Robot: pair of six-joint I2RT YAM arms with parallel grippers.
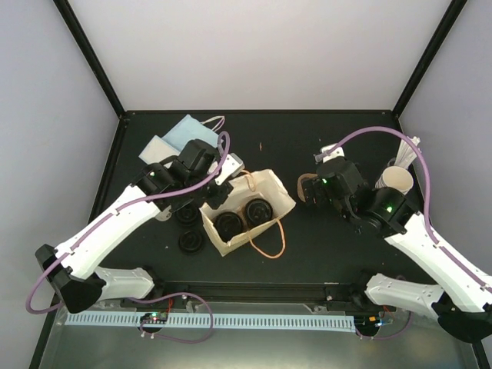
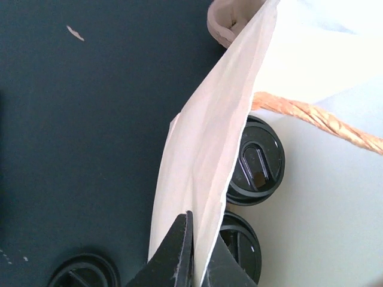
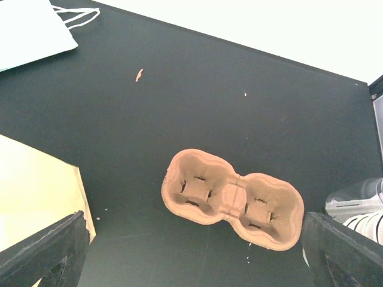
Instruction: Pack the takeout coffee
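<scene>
Left gripper (image 2: 197, 239) clamped on bag (image 2: 203, 149), cup carrier (image 2: 220, 24) ahead past bag's end, right gripper (image 3: 192, 239) wide open

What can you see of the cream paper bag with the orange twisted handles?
The cream paper bag stands open-topped on the black table, its thin walls creased. An orange twisted-cord handle loops from its rim. Two round black lids show inside, side by side. The left gripper is shut on the rim of one side wall.
</scene>
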